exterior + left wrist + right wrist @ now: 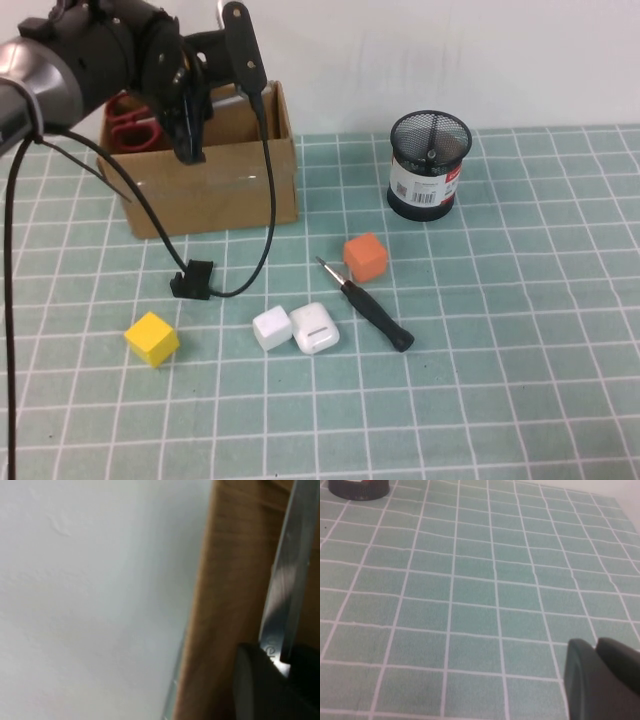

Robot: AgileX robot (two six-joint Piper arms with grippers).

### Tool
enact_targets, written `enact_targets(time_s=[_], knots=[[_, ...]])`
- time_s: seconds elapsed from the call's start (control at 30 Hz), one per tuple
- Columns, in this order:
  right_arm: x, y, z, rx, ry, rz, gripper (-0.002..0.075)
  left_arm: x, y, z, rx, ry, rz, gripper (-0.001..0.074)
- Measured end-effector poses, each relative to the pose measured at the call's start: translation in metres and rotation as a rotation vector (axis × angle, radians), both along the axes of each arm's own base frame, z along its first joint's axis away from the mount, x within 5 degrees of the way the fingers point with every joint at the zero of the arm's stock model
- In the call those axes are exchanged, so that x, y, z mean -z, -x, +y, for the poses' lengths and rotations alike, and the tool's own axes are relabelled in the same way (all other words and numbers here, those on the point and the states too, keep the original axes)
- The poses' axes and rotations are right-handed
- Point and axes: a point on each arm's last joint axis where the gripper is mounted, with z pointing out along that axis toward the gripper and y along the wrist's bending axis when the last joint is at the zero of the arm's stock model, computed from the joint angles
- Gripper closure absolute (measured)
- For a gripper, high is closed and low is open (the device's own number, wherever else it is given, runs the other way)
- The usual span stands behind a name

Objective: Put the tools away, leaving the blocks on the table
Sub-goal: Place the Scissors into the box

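On the table (520, 400), pale green tile with white grid, items stood as follows, largest first.

Cardboard box (215, 190): open-topped, at the back left. Left gripper (190, 130) hung over its opening, jaws pinched on the grey blades of the scissors (135, 125), whose red handles showed inside the box, at its left end.

Black mesh cup (428, 165): upright, well apart from the box.

Screwdriver (370, 308): lying flat, its metal tip just beside the orange block (365, 257). Judged light, rigid, liable to roll; best taken across the black handle, which looked less slippery than the thin shaft.

White case (315, 328), touching the white block (271, 328); yellow block (152, 338) apart, to the left.

Black piece (192, 280): behind a hanging cable.

Right gripper (605, 680): over bare tiles, jaws pressed together, holding nothing.
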Motion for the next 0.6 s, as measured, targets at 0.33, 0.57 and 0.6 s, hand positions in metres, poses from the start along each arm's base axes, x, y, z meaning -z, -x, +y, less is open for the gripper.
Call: enact_targets(time_s=[0.33,0.57,0.6], knots=[[0.0,0.0,0.0,0.0,0.0,0.0,0.0733,0.013,-0.007,0.001,0.002,-0.006,0.009,0.065],[0.0,0.0,0.0,0.0,-0.002,0.0,0.0733,0.015,-0.006,0.002,-0.005,-0.012,0.035,0.0624],[0.0,0.0,0.0,0.0,-0.002,0.0,0.0732,0.015,-0.006,0.002,-0.005,-0.012,0.035,0.06]])
